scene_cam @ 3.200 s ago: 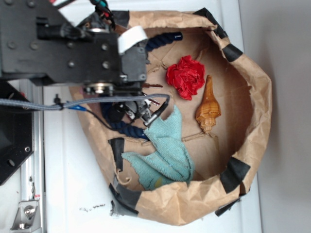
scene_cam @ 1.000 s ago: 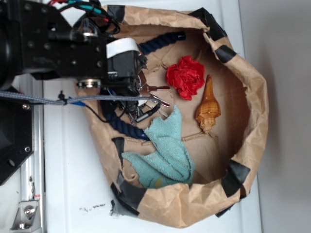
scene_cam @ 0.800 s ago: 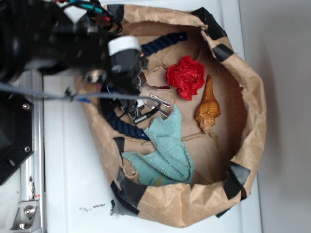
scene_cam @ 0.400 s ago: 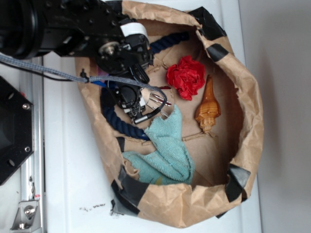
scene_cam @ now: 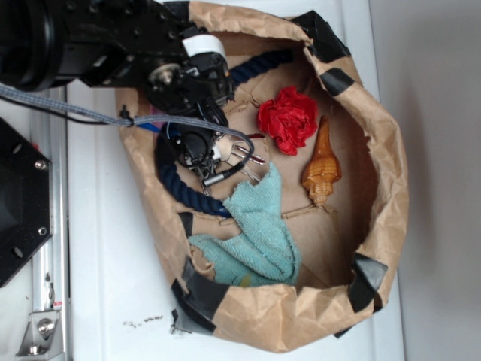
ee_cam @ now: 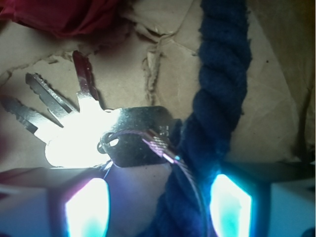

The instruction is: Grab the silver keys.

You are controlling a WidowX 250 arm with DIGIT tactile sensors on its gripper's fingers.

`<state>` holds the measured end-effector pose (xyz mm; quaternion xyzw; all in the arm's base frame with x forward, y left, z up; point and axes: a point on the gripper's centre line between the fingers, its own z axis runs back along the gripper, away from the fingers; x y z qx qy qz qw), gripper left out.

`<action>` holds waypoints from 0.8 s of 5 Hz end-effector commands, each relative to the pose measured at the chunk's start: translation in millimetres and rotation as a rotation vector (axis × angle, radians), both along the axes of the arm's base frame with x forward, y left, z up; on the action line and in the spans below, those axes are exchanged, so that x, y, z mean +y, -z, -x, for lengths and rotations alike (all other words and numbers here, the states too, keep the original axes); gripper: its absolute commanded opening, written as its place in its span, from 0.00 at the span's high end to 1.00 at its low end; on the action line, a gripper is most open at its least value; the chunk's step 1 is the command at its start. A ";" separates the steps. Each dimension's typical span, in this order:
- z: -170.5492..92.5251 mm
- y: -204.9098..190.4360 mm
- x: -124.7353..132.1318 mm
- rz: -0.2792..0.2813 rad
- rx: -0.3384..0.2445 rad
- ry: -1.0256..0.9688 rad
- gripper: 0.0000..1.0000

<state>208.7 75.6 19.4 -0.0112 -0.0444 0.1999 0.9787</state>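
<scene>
My gripper point(scene_cam: 214, 162) is down inside the paper-lined basket point(scene_cam: 391, 173), over the silver keys point(ee_cam: 81, 126), which lie on the brown paper floor beside the dark blue rope point(ee_cam: 212, 113). In the wrist view the blades fan up and to the left, away from my fingers point(ee_cam: 86, 210), with the bows and wire ring nearest me; glare whites out the key heads. My fingers stand apart with the rope and ring between them, and I think nothing is gripped, though contact is hard to judge. A red cloth flower point(scene_cam: 288, 118), a shell point(scene_cam: 322, 165) and a teal towel point(scene_cam: 259, 233) lie nearby.
</scene>
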 end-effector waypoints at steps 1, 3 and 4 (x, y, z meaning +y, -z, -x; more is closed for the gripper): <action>2.7 -2.5 11.6 -0.008 -0.001 -0.022 1.00; 3.1 -2.6 11.4 -0.010 0.004 -0.022 1.00; 3.0 -3.1 10.7 -0.011 0.004 -0.019 1.00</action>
